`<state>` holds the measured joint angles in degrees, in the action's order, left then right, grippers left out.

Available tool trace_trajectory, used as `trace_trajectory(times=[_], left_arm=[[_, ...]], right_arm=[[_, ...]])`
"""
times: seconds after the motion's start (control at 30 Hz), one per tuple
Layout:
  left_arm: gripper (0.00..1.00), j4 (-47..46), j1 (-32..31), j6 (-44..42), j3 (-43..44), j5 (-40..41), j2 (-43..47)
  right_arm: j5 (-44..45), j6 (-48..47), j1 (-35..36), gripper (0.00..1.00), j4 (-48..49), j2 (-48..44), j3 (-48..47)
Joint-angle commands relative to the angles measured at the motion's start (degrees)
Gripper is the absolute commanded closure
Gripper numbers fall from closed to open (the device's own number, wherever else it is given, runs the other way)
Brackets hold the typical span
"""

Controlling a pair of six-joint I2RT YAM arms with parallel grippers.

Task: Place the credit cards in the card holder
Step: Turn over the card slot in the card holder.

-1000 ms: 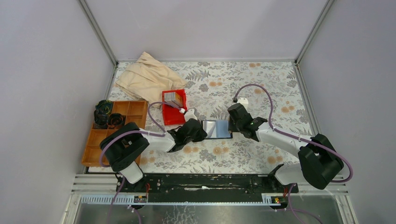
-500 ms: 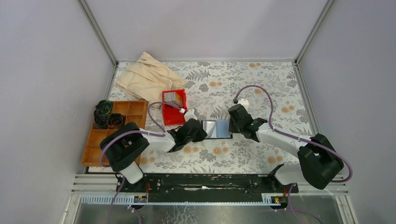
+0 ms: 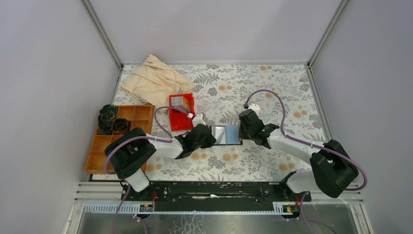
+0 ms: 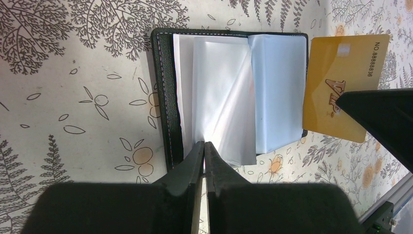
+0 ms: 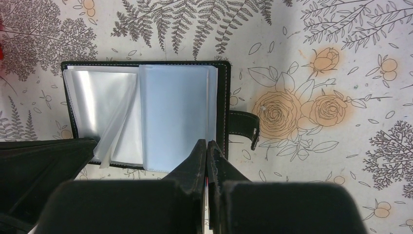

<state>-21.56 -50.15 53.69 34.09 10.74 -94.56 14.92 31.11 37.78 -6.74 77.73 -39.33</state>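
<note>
Card holder [image 3: 226,135] lies open on worktop [image 3: 272,92], centre of overhead frame, between both arms. I see my left gripper [image 4: 204,148] closed, pinching lower edge of clear sleeve [image 4: 219,97]. My right gripper [image 5: 207,148] is clamped on tan card [image 4: 341,78], which sits at holder's right edge in left wrist frame.

Corner of gold card [image 4: 341,73] hidden behind right gripper [image 5: 207,148], red bin [image 3: 181,122] contents too small, perhaps cards
</note>
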Motion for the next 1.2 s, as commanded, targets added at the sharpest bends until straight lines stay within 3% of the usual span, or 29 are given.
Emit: trace_trajectory(times=[0.0, 1.17], left_arm=[[0.91, 4.0, 0.2, -0.9, -0.4, 1.2, -2.7], [0.91, 2.9, 0.2, -0.2, -1.3, 0.7, -3.8]], right_arm=[[-1.3, 0.9, -0.4, 1.0, 2.2, -1.9, 0.0], [-5.5, 6.1, -1.7, 1.0, 8.8, -5.7, 4.0]])
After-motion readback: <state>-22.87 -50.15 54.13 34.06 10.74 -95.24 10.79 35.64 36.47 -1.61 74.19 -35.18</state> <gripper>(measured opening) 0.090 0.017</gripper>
